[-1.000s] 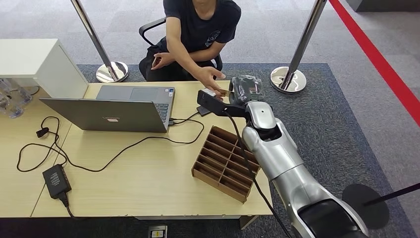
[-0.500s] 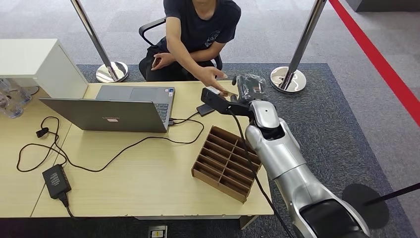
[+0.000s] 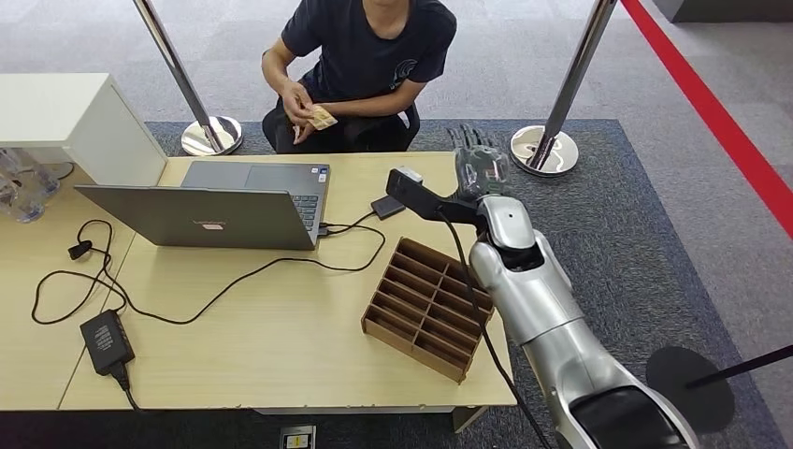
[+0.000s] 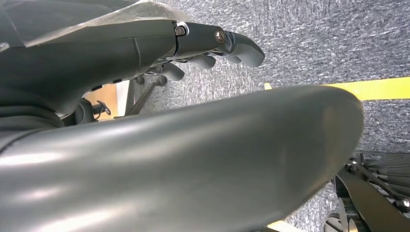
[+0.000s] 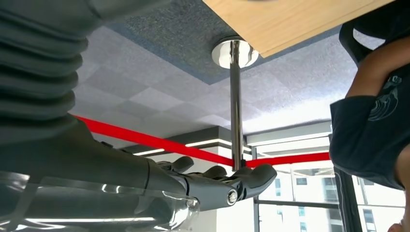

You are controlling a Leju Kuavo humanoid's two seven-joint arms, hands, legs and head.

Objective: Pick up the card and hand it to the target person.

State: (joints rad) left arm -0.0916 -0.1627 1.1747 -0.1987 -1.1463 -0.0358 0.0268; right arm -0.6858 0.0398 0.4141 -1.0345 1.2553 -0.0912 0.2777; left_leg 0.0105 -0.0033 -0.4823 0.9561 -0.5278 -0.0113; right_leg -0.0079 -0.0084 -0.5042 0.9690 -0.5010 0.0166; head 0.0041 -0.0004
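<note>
The card [image 3: 323, 118] sits in the hands of the seated person [image 3: 369, 56], held close to the chest beyond the far edge of the counter [image 3: 281, 327], well apart from the robot. The right hand [image 3: 481, 164] is extended over the counter's far right corner, its silver arm reaching forward from below; its fingers [image 3: 470, 140] are straight, apart and holding nothing (the right wrist view shows them stretched flat). The left hand [image 4: 212, 43] hangs over grey carpet, fingers loosely extended and empty. A brown slotted organizer [image 3: 425, 307] lies beneath the right forearm; a laptop [image 3: 210, 213] stands open to the left.
</note>
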